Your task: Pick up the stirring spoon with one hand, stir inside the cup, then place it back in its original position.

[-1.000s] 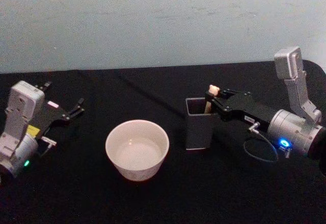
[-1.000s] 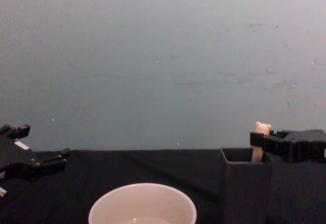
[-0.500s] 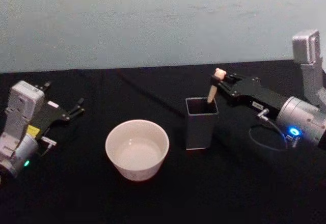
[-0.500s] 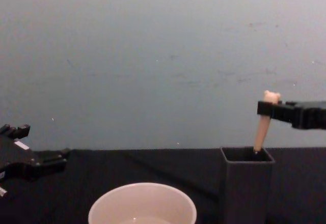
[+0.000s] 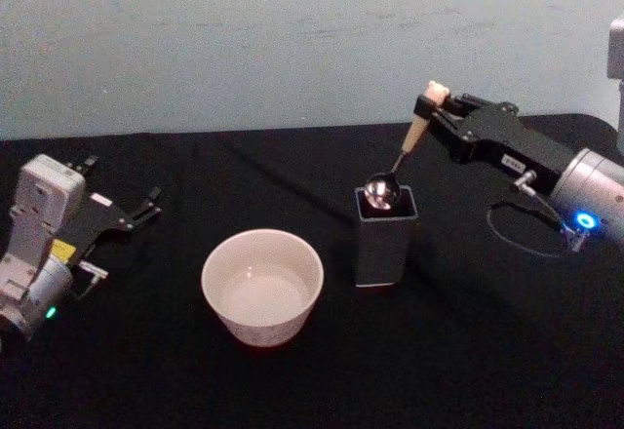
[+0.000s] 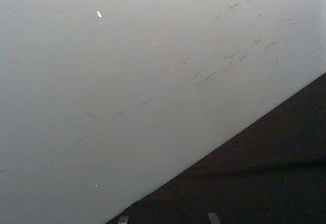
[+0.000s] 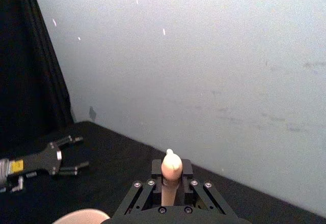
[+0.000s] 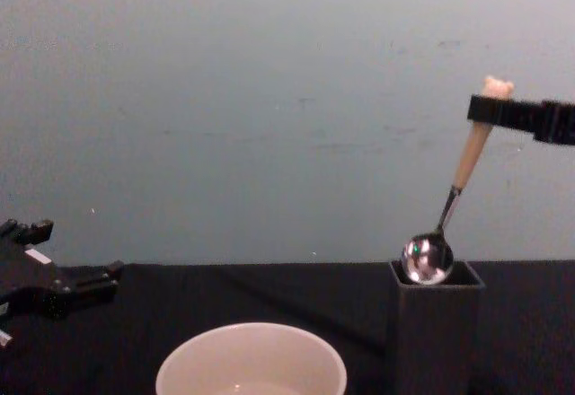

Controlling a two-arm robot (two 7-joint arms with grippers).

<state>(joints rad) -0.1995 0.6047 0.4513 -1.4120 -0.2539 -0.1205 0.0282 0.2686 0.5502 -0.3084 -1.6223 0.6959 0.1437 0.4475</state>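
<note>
Spoon [image 5: 402,159] is gripped and nearly out of the holder [image 5: 385,244], so I'd say the pick-up is as good as done. The right gripper [image 5: 436,107] is clamped on the top of the handle, with the fingers pinched tight around it. The little knob at the handle's end pokes up just above them in the right wrist view [image 7: 171,169]. The stirring and the return to the holder are not yet done.

From the chest view the spoon [image 8: 454,193] hangs tilted. Its handle leans up toward the robot's right, into the right gripper [image 8: 492,108]. Its bowl sits right at the mouth of the holder [image 8: 433,332], about level with the rim. I can't tell whether it touches the rim or is just clear of it.

The handle is pale peach and slim, narrowing into a thin grey stem. The small round bowl is shiny metal and catches a bright glint.

The cup [image 5: 263,330] stands on the black table [image 5: 439,370] near the holder, on its left and apart from it. It is wide, cream-white and upright. It may hold a little liquid, though that's hard to make out. My guess is that the spoon needs lifting a touch more before it can be carried across to the cup.

The left gripper [image 5: 125,177] lies parked at the table's left side, well away from the cup. Its fingers are spread and it holds nothing.
</note>
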